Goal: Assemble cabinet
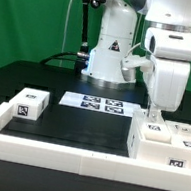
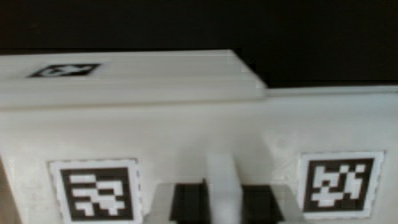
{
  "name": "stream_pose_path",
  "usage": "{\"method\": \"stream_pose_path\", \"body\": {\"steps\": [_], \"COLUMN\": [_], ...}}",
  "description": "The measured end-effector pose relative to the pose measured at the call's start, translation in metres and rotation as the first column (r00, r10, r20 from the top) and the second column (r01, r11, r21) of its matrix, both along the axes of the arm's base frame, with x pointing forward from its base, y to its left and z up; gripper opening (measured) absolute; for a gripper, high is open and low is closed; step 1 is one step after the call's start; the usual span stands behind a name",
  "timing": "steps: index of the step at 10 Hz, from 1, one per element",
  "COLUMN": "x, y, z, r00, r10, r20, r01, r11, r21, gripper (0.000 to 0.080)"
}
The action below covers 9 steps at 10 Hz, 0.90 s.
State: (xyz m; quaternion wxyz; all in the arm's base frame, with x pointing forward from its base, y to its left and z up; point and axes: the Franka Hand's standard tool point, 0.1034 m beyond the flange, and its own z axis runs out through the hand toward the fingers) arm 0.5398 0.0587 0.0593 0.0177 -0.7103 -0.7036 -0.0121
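At the exterior view's left, a loose white block (image 1: 27, 104), tagged, is lying alone on the dark surface (image 1: 77, 129), just inside the low white border wall (image 1: 52, 155). Moving rightward, we are passing the marker board (image 1: 93, 103), lying flat in the middle in front of the arm's base.

At the exterior view's right, the arm is reaching straight down. Its hand (image 1: 155, 118) is resting on, or just above, the top of the cabinet (image 1: 165, 149). This large white body is sitting in the corner of the border wall and running off the picture's right edge. So the task's thing is lying directly beneath the hand, not beside it. Its long side is appearing to run across the view, though the crop is keeping us from being sure.

In the wrist view we are looking down past the fingers at white cabinet faces carrying tags. The hand is pinched almost fully together, with only a thin white strip showing between the fingers. We cannot tell whether that strip is a ridge of the cabinet being gripped or merely plastic behind.

We are judging that the coming move is a level slide, pushing the cabinet toward the front border wall. The loose block, well apart toward the left past the marker board, is calling for a long sideways reach.
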Motion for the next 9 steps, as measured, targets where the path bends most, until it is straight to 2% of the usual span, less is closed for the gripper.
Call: {"method": "stream_pose_path", "body": {"steps": [1,2,7,9], "x": [0.011,0.035,0.037,0.037], "y": [-0.001,-0.002,-0.001,-0.001], "z": [0.0,0.0,-0.001,-0.001], "r00": [1.0,0.998,0.999,0.999], "r10": [0.012,0.043,0.042,0.042], "r20": [0.009,0.035,0.025,0.025], "r01": [-0.012,-0.044,-0.043,-0.043], "r11": [1.0,0.999,0.999,0.999], "r21": [0.005,0.018,0.018,0.018], "gripper": [0.007,0.007,0.0071,0.0318]}}
